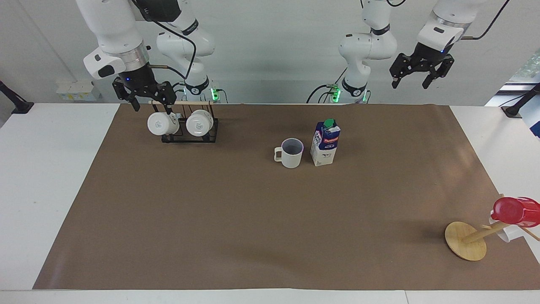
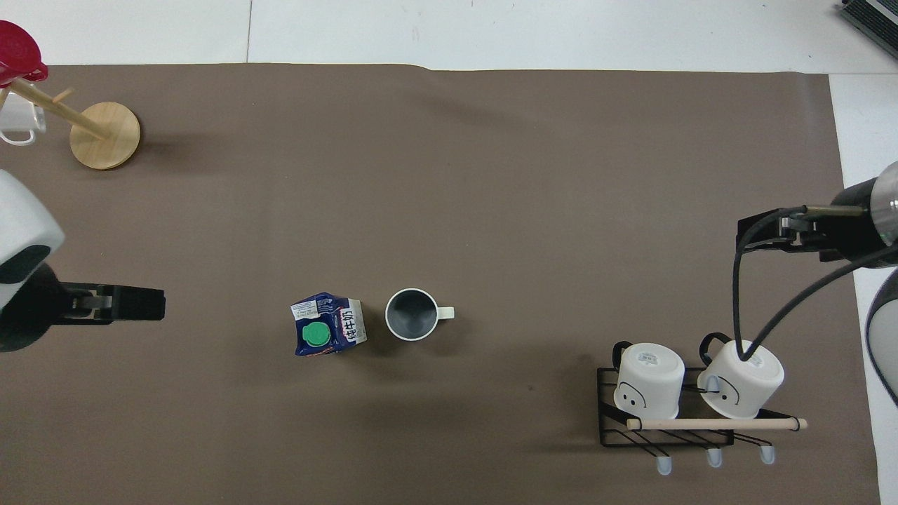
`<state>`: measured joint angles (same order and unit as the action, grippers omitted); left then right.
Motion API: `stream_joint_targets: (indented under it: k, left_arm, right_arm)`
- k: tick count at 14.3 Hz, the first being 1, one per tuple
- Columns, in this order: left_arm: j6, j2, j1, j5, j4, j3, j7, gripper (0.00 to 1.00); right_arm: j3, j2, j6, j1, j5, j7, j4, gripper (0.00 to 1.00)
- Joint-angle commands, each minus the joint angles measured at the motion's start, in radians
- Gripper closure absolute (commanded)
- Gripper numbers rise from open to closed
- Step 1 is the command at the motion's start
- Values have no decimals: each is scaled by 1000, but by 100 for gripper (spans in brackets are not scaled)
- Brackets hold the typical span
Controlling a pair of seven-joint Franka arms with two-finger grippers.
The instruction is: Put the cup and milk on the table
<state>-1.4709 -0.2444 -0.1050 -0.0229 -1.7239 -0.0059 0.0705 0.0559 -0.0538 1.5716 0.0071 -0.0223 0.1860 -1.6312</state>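
The cream-white cup (image 1: pixel 291 153) with a dark grey inside stands upright on the brown paper of the table (image 1: pixel 253 219). The blue-and-white milk carton (image 1: pixel 325 142) with a green cap stands upright beside it, toward the left arm's end. Both also show in the overhead view: the cup (image 2: pixel 411 314) and the milk (image 2: pixel 328 325). My left gripper (image 1: pixel 409 84) is open and empty, raised high over the table's edge by the robots, well apart from the milk; it also shows in the overhead view (image 2: pixel 151 304). My right gripper (image 1: pixel 152 107) is open and waits over the mug rack.
A black wire rack (image 1: pixel 190 134) with a wooden bar holds two white mugs (image 2: pixel 649 379) at the right arm's end. An upright wooden disc stand (image 1: pixel 465 240) with a glossy red cup (image 1: pixel 514 211) stands at the left arm's end, far from the robots.
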Motion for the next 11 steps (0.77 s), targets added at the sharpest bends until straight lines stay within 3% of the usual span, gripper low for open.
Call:
stream_joint_targets:
  k: [1, 11]
  left_arm:
    - [34, -2, 21, 12, 21, -5, -20, 0]
    - [31, -9, 22, 12, 21, -11, -9, 0]
  right_arm:
    - [1, -6, -4, -12, 19, -22, 2, 0]
    - [1, -6, -5, -12, 19, -22, 2, 0]
